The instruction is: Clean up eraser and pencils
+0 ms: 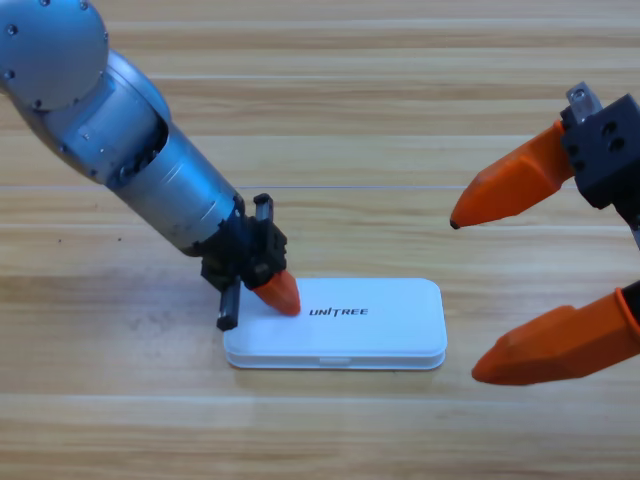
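The left pincer (280,292) presses on the left end of the closed case (380,335); its jaw state I cannot tell. Right pincer (470,300) waits open, right of the case. Eraser and pencils are out of sight, probably inside. Pressing off-centre could skid the case across the worktop (330,100).

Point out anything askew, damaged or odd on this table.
Nothing stands out. The white case lies closed and flat, the left gripper pressing on its left end. The right gripper waits open at the right edge.
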### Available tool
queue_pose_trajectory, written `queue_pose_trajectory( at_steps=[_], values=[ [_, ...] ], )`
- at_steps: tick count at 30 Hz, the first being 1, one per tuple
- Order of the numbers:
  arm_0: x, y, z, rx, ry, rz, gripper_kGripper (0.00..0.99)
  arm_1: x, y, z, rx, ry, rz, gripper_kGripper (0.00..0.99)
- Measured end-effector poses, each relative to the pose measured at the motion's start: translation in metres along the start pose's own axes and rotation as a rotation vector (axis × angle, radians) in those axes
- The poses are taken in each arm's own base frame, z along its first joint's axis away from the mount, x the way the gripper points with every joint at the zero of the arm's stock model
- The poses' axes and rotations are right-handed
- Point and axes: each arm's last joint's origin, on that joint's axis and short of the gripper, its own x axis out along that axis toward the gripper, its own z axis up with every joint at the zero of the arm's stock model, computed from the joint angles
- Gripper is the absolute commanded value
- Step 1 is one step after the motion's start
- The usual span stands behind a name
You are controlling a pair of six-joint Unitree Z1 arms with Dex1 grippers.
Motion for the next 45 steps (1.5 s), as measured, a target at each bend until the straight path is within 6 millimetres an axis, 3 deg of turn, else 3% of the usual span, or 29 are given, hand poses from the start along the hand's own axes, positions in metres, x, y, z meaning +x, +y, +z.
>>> queue_pose_trajectory(
  at_steps=[4, 9, 17, 20, 24, 25, 27, 28, 45],
  values=[
    [-0.007, -0.01, -0.003, 0.0, 0.018, -0.019, 0.0, 0.0, 0.0, 0.0, 0.0, 0.0, 0.0, 0.99],
    [-0.036, -0.033, -0.006, -0.01, 0.104, -0.071, 0.0, 0.0, 0.0, 0.0, 0.0, 0.0, 0.0, 0.99],
    [-0.15, -0.079, 0.033, 0.117, -0.025, 0.007, 0.0, 0.0, 0.0, 0.0, 0.0, 0.0, 0.0, 0.99],
    [-0.163, -0.097, 0.041, 0.17, -0.05, -0.002, 0.0, 0.0, 0.0, 0.0, 0.0, 0.0, 0.0, 0.99],
    [-0.163, -0.117, 0.054, 0.143, -0.034, -0.06, 0.006, 0.0, 0.0, 0.0, 0.0, 0.0, 0.0, 0.99],
    [-0.163, -0.121, 0.057, 0.142, -0.033, -0.072, 0.241, 0.0, 0.0, 0.0, 0.0, 0.0, 0.0, 0.99],
    [-0.164, -0.128, 0.064, 0.118, -0.048, -0.093, 0.861, 0.001, 0.0, 0.0, 0.001, 0.001, 0.001, 0.99],
    [-0.164, -0.13, 0.066, 0.109, -0.051, -0.101, 0.982, 0.001, 0.0, 0.0, 0.001, 0.002, 0.001, 0.99],
    [-0.162, -0.135, 0.068, 0.088, -0.024, -0.058, 0.99, 0.012, -0.005, -0.001, 0.014, 0.03, 0.012, 0.99]
  ],
)
